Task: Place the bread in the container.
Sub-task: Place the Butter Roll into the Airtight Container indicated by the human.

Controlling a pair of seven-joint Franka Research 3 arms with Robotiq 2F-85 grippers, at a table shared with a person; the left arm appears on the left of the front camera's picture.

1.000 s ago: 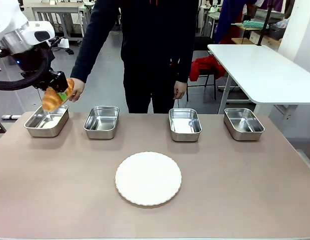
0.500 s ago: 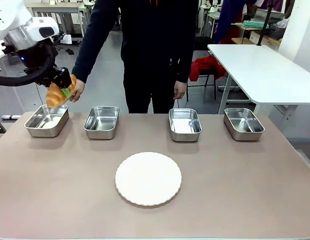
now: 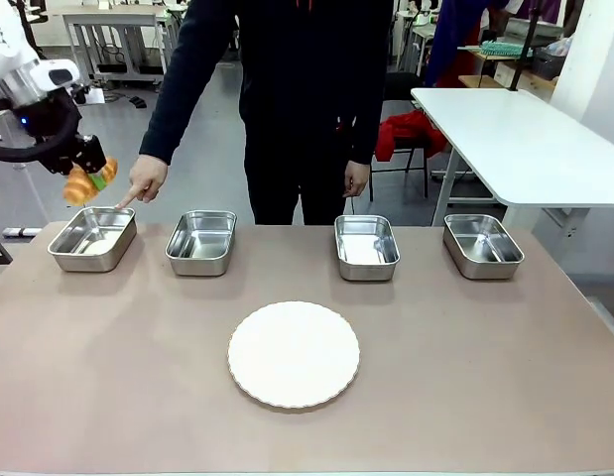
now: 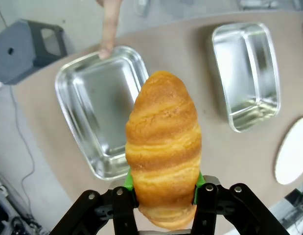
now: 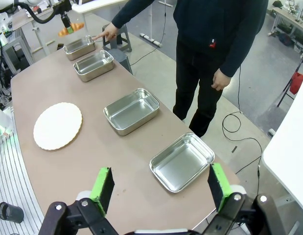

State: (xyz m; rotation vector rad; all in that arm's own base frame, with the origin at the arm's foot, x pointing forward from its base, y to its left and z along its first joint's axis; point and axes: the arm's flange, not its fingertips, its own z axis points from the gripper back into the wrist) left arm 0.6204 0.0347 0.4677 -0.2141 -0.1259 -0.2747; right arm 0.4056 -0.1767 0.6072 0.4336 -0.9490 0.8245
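Note:
My left gripper (image 3: 91,171) is shut on the golden, ridged bread (image 3: 80,184), holding it in the air above the far-left steel container (image 3: 92,239). In the left wrist view the bread (image 4: 163,142) stands up between the green pads of the left gripper (image 4: 164,184), with the container (image 4: 99,108) below it. A person's finger (image 3: 125,202) points at that container's far rim; the fingertip (image 4: 106,48) touches it. My right gripper (image 5: 161,188) hangs open and empty over the table's right end.
Three more steel pans (image 3: 201,241) (image 3: 366,246) (image 3: 482,244) line the far side of the table. A round white plate (image 3: 294,354) lies in the middle. The person stands at the far edge. A white table (image 3: 525,139) stands to the right.
My left gripper has carried the bread left and downward, still above the container. The person's hand now points at the container.

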